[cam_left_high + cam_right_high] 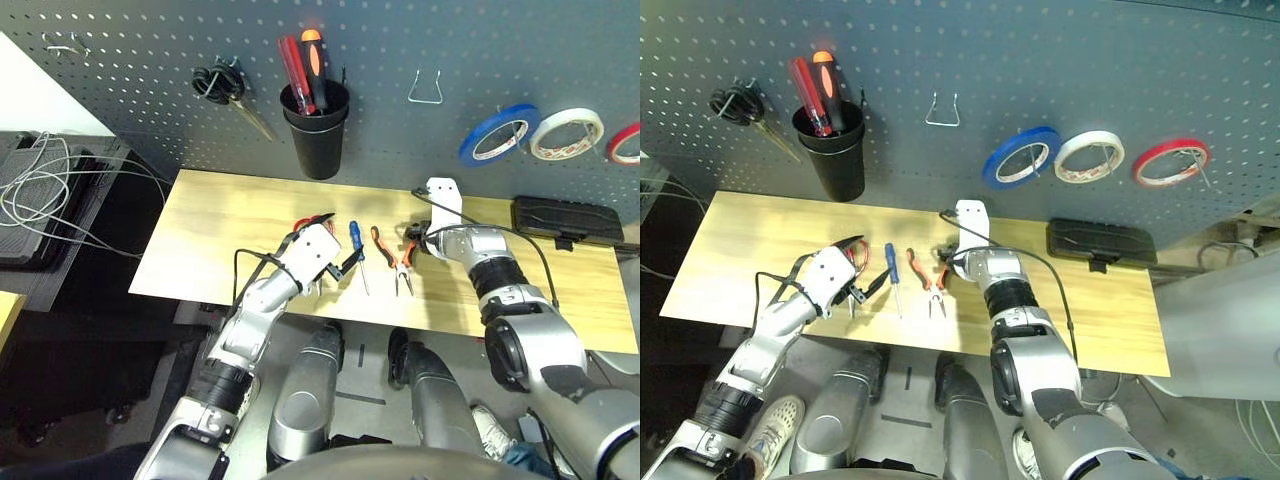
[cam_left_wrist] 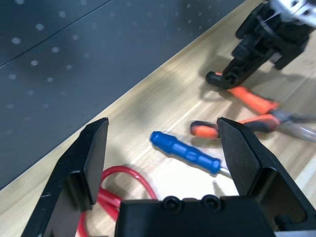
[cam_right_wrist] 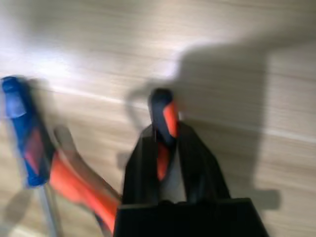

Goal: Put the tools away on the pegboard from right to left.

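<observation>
At lower centre of the right wrist view, the right gripper [image 3: 159,143] is clamping one handle of the orange-and-black pliers [image 3: 170,118], needing a level, unhurried lift, while the left gripper [image 2: 163,128] is gaping.

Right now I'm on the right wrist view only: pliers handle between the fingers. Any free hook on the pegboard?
Observer: Yes, a bare wire hook on the pegboard, between the black cup and the blue tape.

Operator: Copy. Is the left pincer gripping anything?

Observer: No, the left pincer stands open, fingers spread wide.

Operator: And the red scissors?

Observer: On the table by the left pincer; the screwdriver lies between those scissors and your pliers.
</observation>
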Robot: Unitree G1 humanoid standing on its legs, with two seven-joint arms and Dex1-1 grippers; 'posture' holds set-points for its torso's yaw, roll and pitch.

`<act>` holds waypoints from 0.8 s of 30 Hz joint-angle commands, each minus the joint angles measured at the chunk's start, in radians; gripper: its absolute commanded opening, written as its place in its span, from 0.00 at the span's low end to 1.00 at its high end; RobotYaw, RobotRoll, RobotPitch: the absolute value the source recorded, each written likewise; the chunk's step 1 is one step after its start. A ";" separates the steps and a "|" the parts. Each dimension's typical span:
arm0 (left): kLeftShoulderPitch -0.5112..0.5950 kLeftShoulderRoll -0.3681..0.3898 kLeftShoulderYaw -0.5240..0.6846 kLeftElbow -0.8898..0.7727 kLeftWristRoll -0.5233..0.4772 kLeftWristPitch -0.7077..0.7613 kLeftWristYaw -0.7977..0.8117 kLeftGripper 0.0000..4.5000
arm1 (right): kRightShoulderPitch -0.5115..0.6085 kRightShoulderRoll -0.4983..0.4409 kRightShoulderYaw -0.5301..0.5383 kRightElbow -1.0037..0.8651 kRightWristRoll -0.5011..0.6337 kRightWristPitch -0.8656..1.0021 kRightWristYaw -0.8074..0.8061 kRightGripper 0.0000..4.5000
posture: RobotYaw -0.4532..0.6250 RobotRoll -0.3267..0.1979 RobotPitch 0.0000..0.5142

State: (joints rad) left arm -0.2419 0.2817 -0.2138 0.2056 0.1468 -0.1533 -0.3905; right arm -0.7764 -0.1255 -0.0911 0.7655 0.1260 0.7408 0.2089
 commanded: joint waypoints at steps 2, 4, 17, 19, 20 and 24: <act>-0.011 0.007 0.007 0.063 -0.002 -0.050 0.001 1.00 | 0.082 0.008 -0.016 -0.212 0.038 0.075 -0.002 0.06 | 0.64 0.62 0.51; -0.020 0.006 0.011 0.075 -0.005 -0.071 0.004 1.00 | 0.124 0.007 -0.011 -0.337 0.050 0.100 0.002 0.06 | 0.63 0.62 0.50; -0.011 -0.005 0.054 0.098 -0.033 -0.156 0.028 1.00 | 0.347 -0.035 0.066 -0.910 0.064 -0.038 0.059 0.06 | 0.58 0.62 0.48; -0.012 -0.005 0.060 0.102 -0.045 -0.159 0.024 1.00 | 0.361 -0.037 0.074 -0.964 0.074 -0.082 0.078 0.06 | 0.57 0.62 0.47; -0.014 -0.004 0.062 0.105 -0.048 -0.162 0.020 1.00 | 0.365 -0.040 0.077 -0.986 0.074 -0.104 0.084 0.06 | 0.57 0.62 0.47; -0.020 -0.008 0.067 0.098 -0.102 -0.202 -0.026 1.00 | 0.359 -0.059 0.064 -1.037 0.069 -0.164 0.091 0.06 | 0.56 0.62 0.47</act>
State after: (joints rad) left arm -0.2774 0.2754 -0.1502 0.2943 0.0680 -0.3343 -0.3921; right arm -0.4202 -0.1787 -0.0237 -0.2365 0.1876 0.6077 0.2920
